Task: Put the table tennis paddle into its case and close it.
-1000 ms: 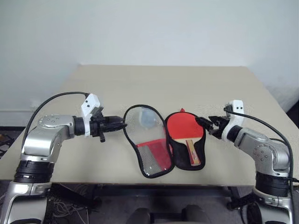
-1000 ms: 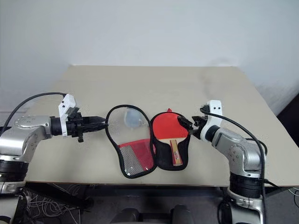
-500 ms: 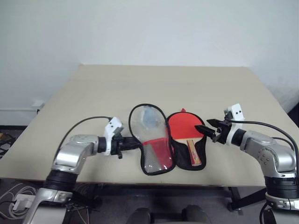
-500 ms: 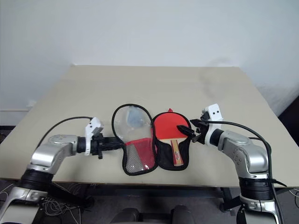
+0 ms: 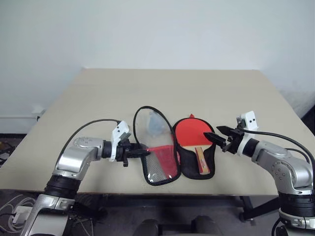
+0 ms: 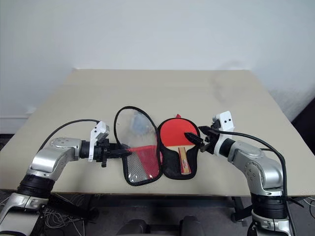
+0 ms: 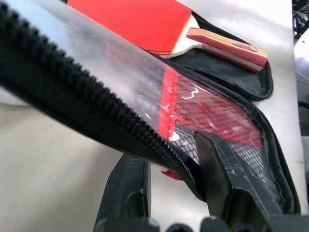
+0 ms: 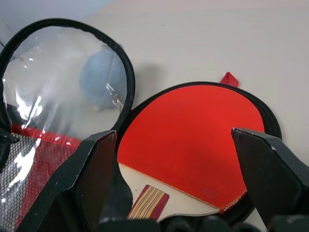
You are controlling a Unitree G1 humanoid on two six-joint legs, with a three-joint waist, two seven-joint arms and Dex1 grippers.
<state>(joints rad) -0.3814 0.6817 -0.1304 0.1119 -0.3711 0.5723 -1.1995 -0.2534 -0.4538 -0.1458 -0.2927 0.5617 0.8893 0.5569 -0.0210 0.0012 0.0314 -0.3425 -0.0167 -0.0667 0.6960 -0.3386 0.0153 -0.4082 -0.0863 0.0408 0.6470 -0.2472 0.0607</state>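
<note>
The case (image 5: 170, 155) lies open on the worktop (image 5: 206, 93), near its front edge. The outer red fabric and logo are not seen; only the inner faces are turned up. A pale blue-grey shape is seen through the clear window of the flap (image 5: 152, 142), but what it is cannot be made out. In the left wrist view the flap's far end is cut off by the frame. The tip of the paddle's handle lies against black lining and its markings are too small to read from the head views.

The paddle (image 5: 193, 135) is laid in the right half of the case, red face up, handle towards the front edge. The right pincer (image 5: 217, 137) is held just beside the paddle's right edge, its fingers spread wide with nothing between them; in the right wrist view the red blade is framed between the two fingers (image 8: 94, 169), apart from both. The left pincer (image 5: 142, 152) is closed narrowly on the flap's black zip edge, one finger either side of it, as seen in the left wrist view. The flap still lies open beside the paddle, its gripped edge raised a little off the worktop.

The flap is made of clear plastic above, with a red band and black mesh below, bordered by black zip.
</note>
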